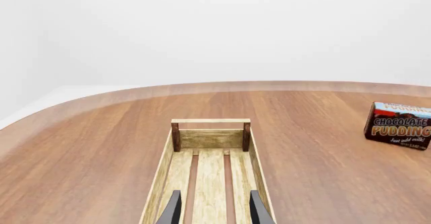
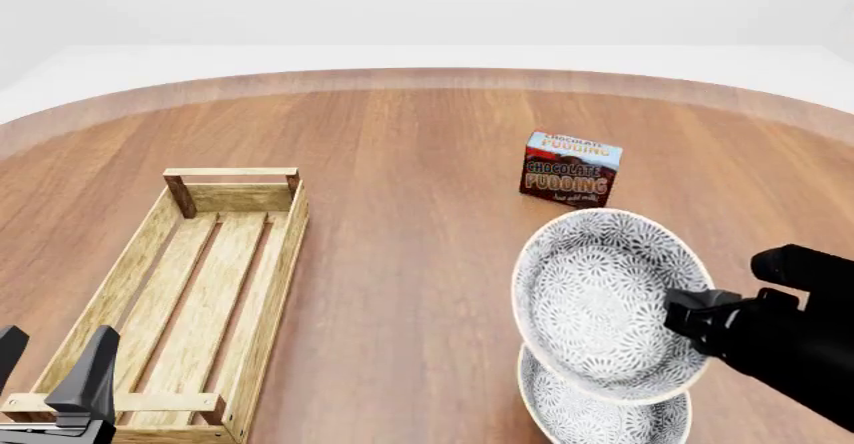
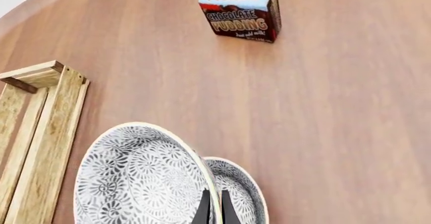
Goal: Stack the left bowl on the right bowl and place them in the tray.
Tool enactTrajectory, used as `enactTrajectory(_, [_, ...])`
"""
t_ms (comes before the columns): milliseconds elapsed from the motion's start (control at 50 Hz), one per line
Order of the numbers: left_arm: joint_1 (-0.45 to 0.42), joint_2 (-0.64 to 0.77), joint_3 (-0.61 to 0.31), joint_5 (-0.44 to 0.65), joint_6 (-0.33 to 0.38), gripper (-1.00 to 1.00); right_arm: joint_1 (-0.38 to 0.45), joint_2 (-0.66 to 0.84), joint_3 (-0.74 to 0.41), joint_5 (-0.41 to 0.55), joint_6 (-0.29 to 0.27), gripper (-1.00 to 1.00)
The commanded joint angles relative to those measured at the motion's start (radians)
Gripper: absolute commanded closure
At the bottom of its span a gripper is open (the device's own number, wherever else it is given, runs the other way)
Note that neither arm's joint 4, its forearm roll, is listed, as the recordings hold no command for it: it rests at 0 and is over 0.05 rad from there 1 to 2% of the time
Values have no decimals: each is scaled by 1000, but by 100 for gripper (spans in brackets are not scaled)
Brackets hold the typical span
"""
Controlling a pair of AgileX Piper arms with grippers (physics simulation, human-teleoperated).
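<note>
At the far left of the front view the left gripper (image 2: 54, 379) sits low at the near edge, its two dark fingers (image 1: 172, 210) spread apart with nothing between them, pointing down the length of the tray (image 2: 274, 284). The tray lies on the left part of the table (image 2: 400, 264), long axis running away from the arms, its slatted floor bare from the near rail to the far end board. Its right wall faces a broad stretch of bare wood — no object lies between it and the bowls.

Toward the middle and farther back, the chocolate pudding box (image 2: 571, 170) stands upright, well apart from the tray and just beyond the bowls.

On the right, the upper bowl (image 2: 601, 299) is lifted and tilted, its patterned inside turned toward the tray and the camera. The right gripper (image 2: 681, 316) is clamped on its right rim — in the right wrist view the fingers (image 3: 205, 210) pinch the thin edge closely. The lower bowl (image 2: 587, 414) rests on the table below and nearer, partly overlapped by the upper one; whether they touch cannot be told. The right arm (image 2: 787, 324) comes in from the right edge, its wrist roughly level.
</note>
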Motion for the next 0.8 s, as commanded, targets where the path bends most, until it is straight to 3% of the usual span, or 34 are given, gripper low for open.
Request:
enactTrajectory(20, [0, 0, 0, 0, 0, -100, -15, -55, 86, -33, 38, 100])
enactTrajectory(800, [0, 0, 0, 0, 0, -100, -36, -7, 294, -253, 87, 100])
